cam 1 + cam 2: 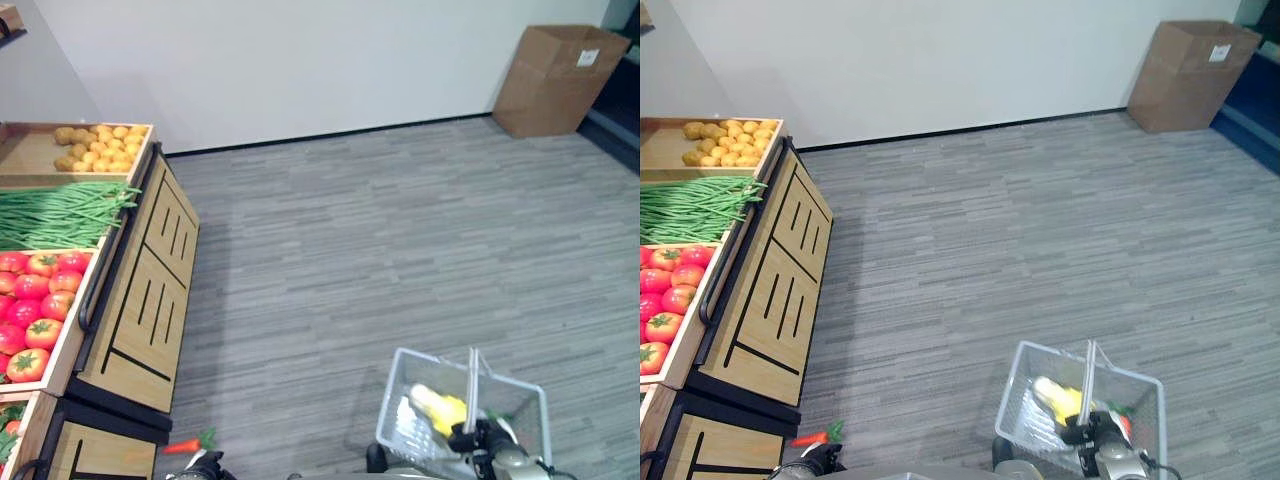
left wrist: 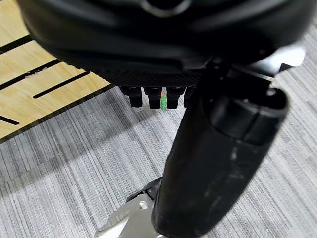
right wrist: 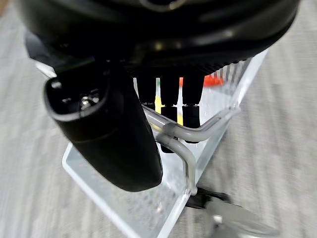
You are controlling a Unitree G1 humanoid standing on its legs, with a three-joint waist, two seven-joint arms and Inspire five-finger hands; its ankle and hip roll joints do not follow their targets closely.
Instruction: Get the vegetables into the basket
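Note:
My left hand [image 1: 205, 468] is low at the front, next to the wooden produce stand [image 1: 140, 290]. Its fingers [image 2: 151, 96] are spread open above a small carrot [image 1: 183, 445] with a green top; a bit of that green shows between them. My right hand [image 1: 482, 438] is shut on the two wire handles [image 3: 188, 131] of a white wire basket [image 1: 398, 400], which hangs over the floor at the front right. Inside the basket lie a yellow vegetable [image 1: 440, 408] and something red-orange [image 1: 1125, 424]. The stand holds potatoes [image 1: 95, 147], green beans [image 1: 60, 212] and tomatoes [image 1: 35, 300].
The stand runs along my left, its dark rail [image 1: 100, 270] jutting towards the aisle. A cardboard box [image 1: 560, 78] stands against the far wall at the right. Grey plank floor [image 1: 380, 240] stretches ahead between stand and box.

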